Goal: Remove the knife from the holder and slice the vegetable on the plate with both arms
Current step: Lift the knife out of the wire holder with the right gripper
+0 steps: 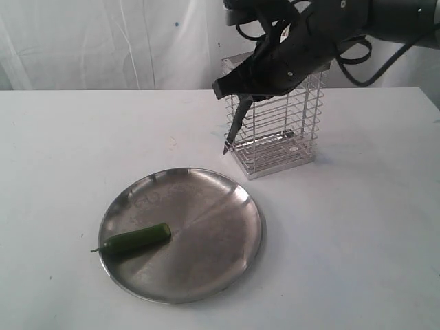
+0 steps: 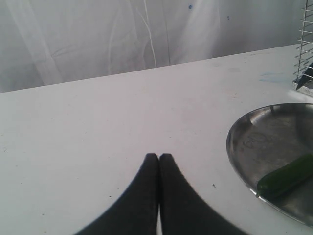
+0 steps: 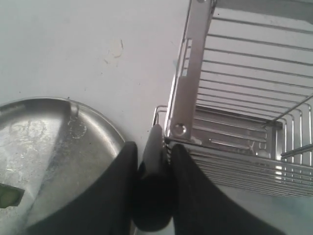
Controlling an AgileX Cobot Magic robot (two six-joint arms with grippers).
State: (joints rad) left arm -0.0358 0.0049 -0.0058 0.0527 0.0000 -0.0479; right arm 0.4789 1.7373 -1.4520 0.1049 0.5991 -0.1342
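Observation:
My right gripper (image 1: 230, 86) is shut on the black handle of the knife (image 1: 234, 130), just above and outside the left corner of the wire holder (image 1: 282, 130). The dark blade hangs point down beside the holder's wall, its tip a little above the table. In the right wrist view the handle (image 3: 154, 196) sits between the gripper (image 3: 152, 147) fingers, next to the holder's rim (image 3: 183, 98). The green vegetable (image 1: 137, 238) lies on the left part of the steel plate (image 1: 213, 227). My left gripper (image 2: 159, 155) is shut and empty over bare table left of the plate (image 2: 259, 137); the vegetable (image 2: 286, 176) shows there.
The white table (image 1: 357, 240) stretches around the plate and holder, with a white curtain (image 1: 103, 41) behind. The right arm (image 1: 330, 27) hangs over the holder's top. The left arm is out of the exterior view.

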